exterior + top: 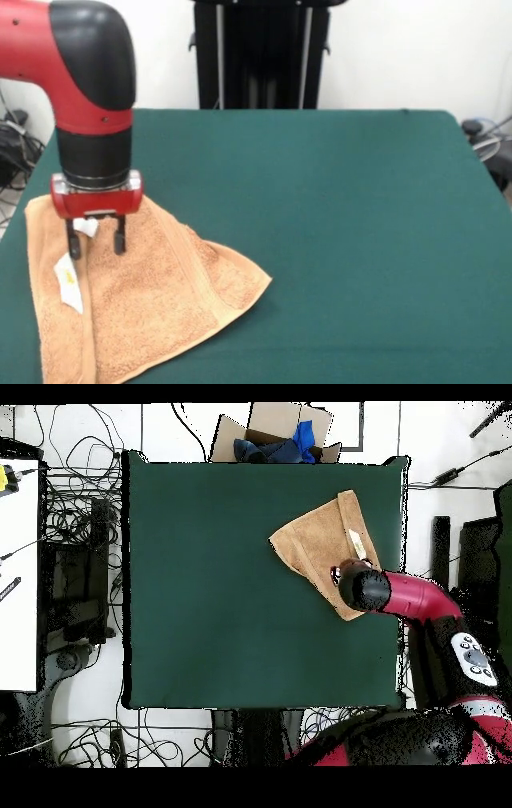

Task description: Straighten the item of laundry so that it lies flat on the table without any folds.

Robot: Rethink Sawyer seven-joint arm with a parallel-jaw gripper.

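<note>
The tan terry towel (152,304) lies at the table's near left in the front view, folded over into a rough triangle, with a white tag (69,282) on its left part. My gripper (96,243) points straight down over the towel's upper left, its fingers open and their tips at the cloth's surface. In the overhead view the towel (318,542) lies near the green table's (220,584) right edge, and the arm's wrist (362,589) covers the gripper.
A cardboard box (270,436) with blue cloth stands beyond the table's far edge in the overhead view. Cables lie on the floor around the table. The towel reaches the table's near left edge in the front view.
</note>
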